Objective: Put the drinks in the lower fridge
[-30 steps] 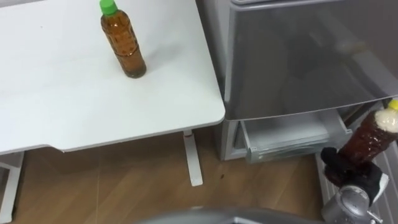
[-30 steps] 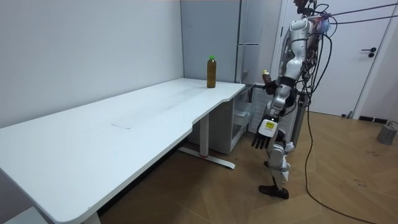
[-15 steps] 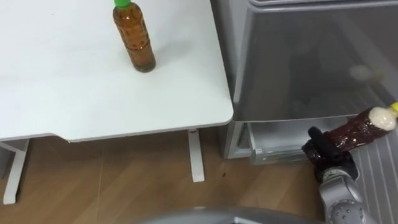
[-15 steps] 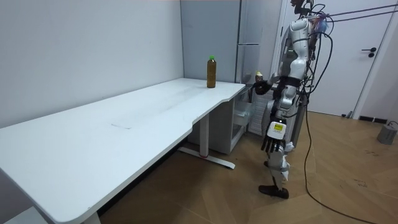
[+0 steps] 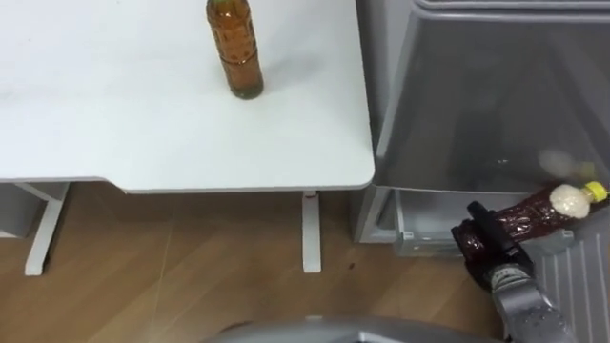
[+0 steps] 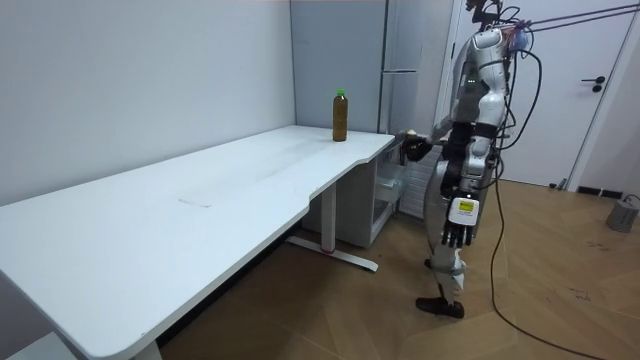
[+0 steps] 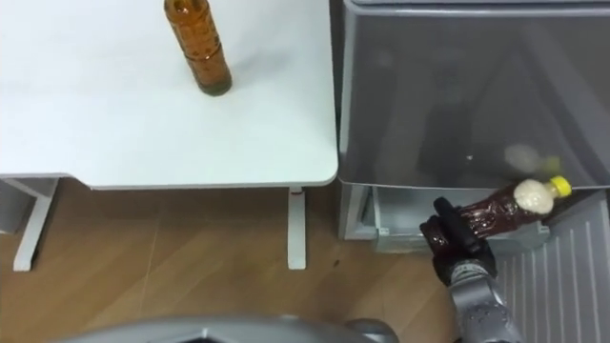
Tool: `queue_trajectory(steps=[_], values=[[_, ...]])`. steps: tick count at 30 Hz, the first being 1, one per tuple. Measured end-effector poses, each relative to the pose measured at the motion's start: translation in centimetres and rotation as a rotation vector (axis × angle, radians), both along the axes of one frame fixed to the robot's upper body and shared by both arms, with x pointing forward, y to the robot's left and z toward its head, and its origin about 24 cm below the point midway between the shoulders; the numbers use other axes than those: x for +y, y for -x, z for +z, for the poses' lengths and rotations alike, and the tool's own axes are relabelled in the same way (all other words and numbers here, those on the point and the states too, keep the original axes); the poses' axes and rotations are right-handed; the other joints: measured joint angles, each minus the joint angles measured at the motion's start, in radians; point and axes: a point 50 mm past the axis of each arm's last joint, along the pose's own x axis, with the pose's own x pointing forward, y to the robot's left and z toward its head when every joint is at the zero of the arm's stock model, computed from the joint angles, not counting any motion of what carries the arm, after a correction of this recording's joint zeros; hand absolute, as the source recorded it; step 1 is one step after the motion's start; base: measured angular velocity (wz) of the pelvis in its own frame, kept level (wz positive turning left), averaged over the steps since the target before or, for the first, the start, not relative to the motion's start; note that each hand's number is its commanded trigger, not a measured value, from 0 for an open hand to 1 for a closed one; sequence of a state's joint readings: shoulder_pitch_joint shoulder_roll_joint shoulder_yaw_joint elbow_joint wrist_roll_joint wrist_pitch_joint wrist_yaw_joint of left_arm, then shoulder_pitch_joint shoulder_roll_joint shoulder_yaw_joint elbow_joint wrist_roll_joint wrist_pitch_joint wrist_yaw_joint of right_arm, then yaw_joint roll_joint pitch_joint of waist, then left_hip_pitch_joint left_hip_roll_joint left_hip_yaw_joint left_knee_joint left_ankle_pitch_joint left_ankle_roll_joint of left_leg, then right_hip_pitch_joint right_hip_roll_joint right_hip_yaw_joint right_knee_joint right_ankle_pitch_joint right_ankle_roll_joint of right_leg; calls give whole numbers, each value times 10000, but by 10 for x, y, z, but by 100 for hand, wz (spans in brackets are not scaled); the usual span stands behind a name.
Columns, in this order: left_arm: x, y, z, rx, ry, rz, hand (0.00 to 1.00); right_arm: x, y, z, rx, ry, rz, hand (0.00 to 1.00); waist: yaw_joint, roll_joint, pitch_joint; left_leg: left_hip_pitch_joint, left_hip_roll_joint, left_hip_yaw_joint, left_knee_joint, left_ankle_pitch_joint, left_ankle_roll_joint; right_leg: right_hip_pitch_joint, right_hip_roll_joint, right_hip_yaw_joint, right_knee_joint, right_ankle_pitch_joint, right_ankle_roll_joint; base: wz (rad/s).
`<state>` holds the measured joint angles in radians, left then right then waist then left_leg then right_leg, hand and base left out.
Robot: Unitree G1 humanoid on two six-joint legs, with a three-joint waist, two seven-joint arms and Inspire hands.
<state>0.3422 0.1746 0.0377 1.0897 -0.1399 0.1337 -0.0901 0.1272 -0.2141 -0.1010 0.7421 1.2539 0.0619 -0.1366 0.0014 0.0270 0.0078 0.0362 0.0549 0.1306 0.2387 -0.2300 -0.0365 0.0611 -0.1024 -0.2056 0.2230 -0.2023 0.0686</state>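
The right hand (image 5: 484, 250) is clenched around the lower part of a bottle (image 5: 537, 211). The bottle lies tilted almost flat, cap toward the robot's right, just in front of the fridge's (image 5: 486, 95) open lower drawer (image 5: 426, 217). It holds a dark brown drink and has a dark label, a pale band at the neck and a yellow cap. A second bottle (image 5: 236, 48) of amber drink stands upright on the white table (image 5: 114, 114), near the edge beside the fridge; the room view shows its green cap. In the room view the robot stands at the fridge by the table's end, and its left hand (image 6: 457, 232) hangs at its side, fingers relaxed.
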Motion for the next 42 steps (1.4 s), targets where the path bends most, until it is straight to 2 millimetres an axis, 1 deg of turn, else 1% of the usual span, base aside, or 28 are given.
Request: queue_trajectory(steps=[3,5,7,8,10,12,13,14,15,17,20,22,23,25,28,29,31,32,34,36,39,40,42], values=[[1,-8,0,-60,97,-210,0,4,-11,-1,-396,-764,-605,100,47,-12,0,-496,4,-197,259,3,1,-447,-23,-130,215,-18,-32,16],[0,-16,-1,-177,122,-279,0,6,-19,0,-740,-1266,-1002,100,46,-36,17,-891,8,-294,442,3,2,-756,-37,-159,404,-42,-76,11],[0,-30,-2,-341,134,-388,0,11,-33,1,-1108,-1829,-1340,100,75,-78,48,-1407,32,-361,763,6,3,-1303,-57,-159,740,-94,-145,4],[0,-33,-2,-380,130,-417,0,12,-36,1,-1172,-1967,-1379,100,79,-95,59,-1538,35,-381,825,15,9,-1440,-60,-151,811,-99,-155,0],[-2,-46,-4,-478,181,-618,0,15,-51,4,-1330,-2211,-1361,100,107,-121,80,-2084,35,-450,1161,21,14,-2006,-104,-138,1192,-153,-213,0],[0,-52,-4,-518,150,-673,0,17,-61,6,-1361,-2317,-1379,100,114,-147,103,-2513,29,-451,1465,20,15,-2464,-184,-129,1579,-249,-250,4],[2,-55,-3,-548,92,-756,0,19,-69,7,-1439,-2544,-1491,100,139,-216,148,-2801,28,-450,1662,20,15,-2794,-217,-83,1814,-323,-267,3],[3,-57,-3,-549,74,-797,0,20,-73,9,-1495,-2641,-1524,100,166,-241,164,-2967,38,-453,1767,20,16,-2964,-221,-73,1928,-340,-280,0],[3,-60,-3,-563,60,-819,0,20,-82,13,-1665,-2750,-1620,100,210,-249,174,-3330,57,-481,2004,18,17,-3308,-237,-73,2131,-385,-305,7],[3,-67,-3,-661,61,-871,0,17,-89,16,-1893,-2882,-1862,100,327,-240,178,-3832,61,-508,2273,26,30,-3808,-307,-128,2468,-436,-354,11],[3,-80,-2,-832,-16,-1152,0,17,-109,28,-2346,-3067,-1982,100,364,-276,251,-4551,-48,-506,2658,77,98,-4672,-537,-101,3255,-624,-403,11],[4,-89,-1,-950,-120,-1456,0,13,-119,35,-2545,-3145,-2177,100,547,-309,277,-5024,-139,-504,3013,76,98,-5272,-698,-16,3888,-834,-438,6],[4,-92,-1,-996,-186,-1560,0,11,-121,37,-2632,-3107,-2155,100,617,-321,284,-5182,-149,-502,3128,71,98,-5445,-719,23,4048,-877,-444,6],[7,-101,1,-1188,-400,-1660,0,9,-138,52,-3119,-3029,-1973,100,653,-387,325,-5857,-167,-502,3573,71,94,-6156,-862,14,4677,-1029,-554,14],[8,-106,2,-1264,-580,-1862,0,0,-143,59,-3277,-2855,-1865,100,626,-395,331,-6460,-151,-502,4204,48,90,-6604,-1020,-153,5295,-1264,-642,27],[8,-107,3,-1280,-594,-1921,0,-1,-145,61,-3351,-2800,-1825,100,658,-403,335,-6575,-149,-503,4300,29,89,-6736,-1040,-142,5422,-1297,-668,12],[7,-113,3,-1410,-651,-2061,0,-5,-160,78,-3851,-2665,-1693,100,688,-433,355,-7184,-151,-503,4732,-37,93,-7397,-1121,-65,5958,-1430,-657,0],[7,-115,4,-1452,-701,-2086,0,-7,-163,81,-3935,-2606,-1673,100,703,-438,358,-7315,-150,-506,4816,-37,94,-7524,-1143,-66,6055,-1444,-676,4],[8,-122,5,-1586,-910,-2327,0,-13,-168,89,-4151,-2444,-1679,100,868,-520,408,-7667,-146,-505,5078,-81,92,-7923,-1187,4,6422,-1501,-727,0],[9,-123,6,-1636,-955,-2335,0,-12,-175,96,-4365,-2458,-1607,100,866,-548,424,-7950,-140,-514,5206,-146,34,-8222,-1199,33,6623,-1559,-779,-2],[8,-125,6,-1630,-989,-2493,0,-15,-181,105,-4611,-2391,-1598,100,888,-550,420,-8317,-140,-538,5457,-161,51,-8561,-1252,22,6859,-1552,-794,4],[9,-126,6,-1655,-1031,-2510,0,-16,-185,111,-4731,-2348,-1583,100,884,-557,419,-8525,-140,-535,5588,-175,65,-8767,-1267,46,6980,-1554,-795,0],[10,-127,7,-1713,-1112,-2583,0,-15,-190,117,-4868,-2387,-1577,100,869,-576,415,-8857,-126,-515,5790,-195,84,-9104,-1264,104,7147,-1545,-790,-2]])
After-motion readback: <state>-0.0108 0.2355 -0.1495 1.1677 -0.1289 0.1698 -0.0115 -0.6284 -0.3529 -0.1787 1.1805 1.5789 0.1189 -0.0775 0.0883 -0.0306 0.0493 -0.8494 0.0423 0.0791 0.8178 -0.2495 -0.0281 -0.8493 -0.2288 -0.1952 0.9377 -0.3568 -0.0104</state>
